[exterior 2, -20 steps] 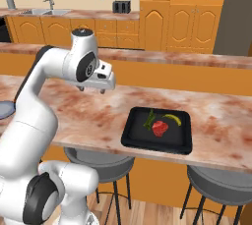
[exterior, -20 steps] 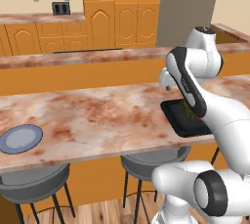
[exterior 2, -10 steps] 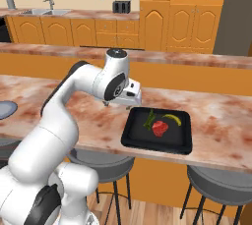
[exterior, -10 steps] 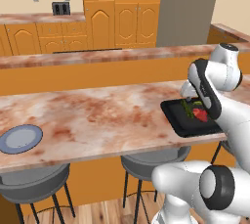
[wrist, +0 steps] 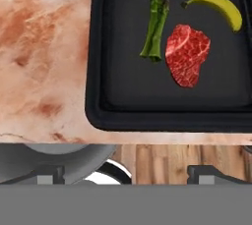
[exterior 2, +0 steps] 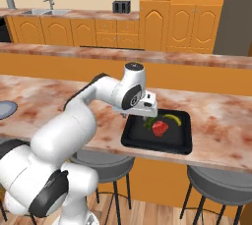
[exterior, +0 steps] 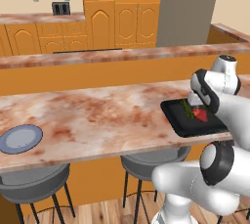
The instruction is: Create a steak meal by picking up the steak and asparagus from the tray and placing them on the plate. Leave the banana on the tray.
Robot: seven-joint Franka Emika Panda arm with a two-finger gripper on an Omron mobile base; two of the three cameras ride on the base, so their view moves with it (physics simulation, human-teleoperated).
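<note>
On the marbled counter (wrist: 44, 47) sits the black tray (wrist: 123, 111), near the front edge. In the hand view the asparagus (wrist: 155, 20) lies lengthwise up the picture, tips toward the tray's far rim. The steak (wrist: 186, 54) rests just beside it, long axis nearly parallel. The banana (wrist: 216, 7) curves across the far corner. The gripper (exterior 2: 147, 112) hangs over the tray, its jaws spread wide and holding nothing. The plate (exterior: 20, 138) lies well apart.

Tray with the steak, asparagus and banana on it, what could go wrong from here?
1. The steak lies close beside the asparagus, so wide-open jaws coming down may nudge or catch both.
2. The banana sits just beyond the steak and could get knocked.
3. The plate is far along the counter, so a loosely held piece might drop during the carry.
</note>
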